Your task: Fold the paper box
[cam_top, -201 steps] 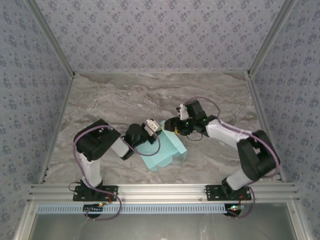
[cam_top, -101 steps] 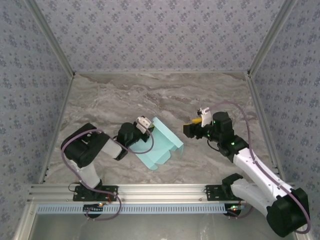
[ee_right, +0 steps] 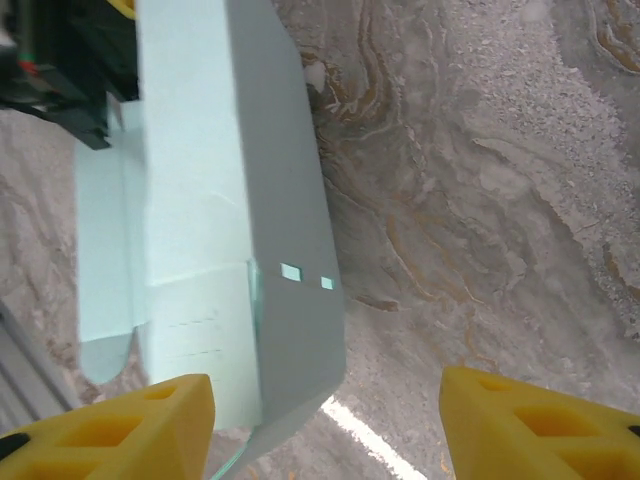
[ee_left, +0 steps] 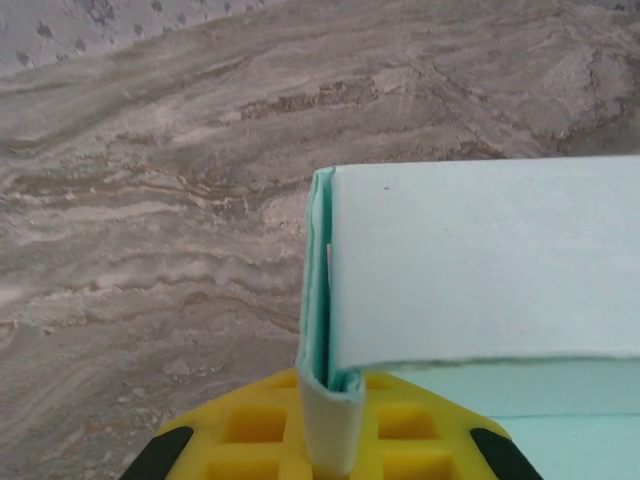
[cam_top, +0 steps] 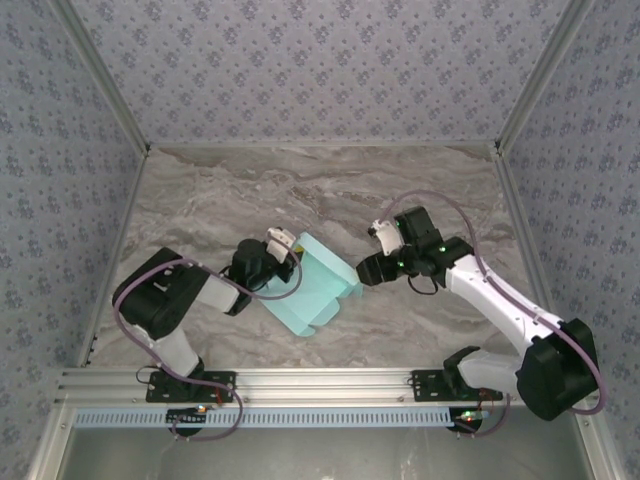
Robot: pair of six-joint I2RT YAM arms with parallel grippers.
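The paper box (cam_top: 312,290) is a mint card sheet, partly folded, lying on the marble table between the two arms. My left gripper (cam_top: 283,249) is shut on its far left edge. In the left wrist view the doubled card edge (ee_left: 328,395) is pinched between the yellow fingers (ee_left: 250,425), and a raised wall of the box (ee_left: 480,260) runs off to the right. My right gripper (cam_top: 368,268) stands open just off the box's right corner. In the right wrist view its fingers (ee_right: 150,425) straddle the tip of a raised flap (ee_right: 290,300) that has two small slits, without touching it.
The marble table (cam_top: 300,190) is walled in by patterned panels on three sides. An aluminium rail (cam_top: 320,380) carrying both arm bases runs along the near edge. Bare marble (ee_right: 480,200) lies to the right of the box.
The right gripper drew away to the right, then came back to the box's right corner. The left gripper shifted left with the box edge still in it, dragging the box along.
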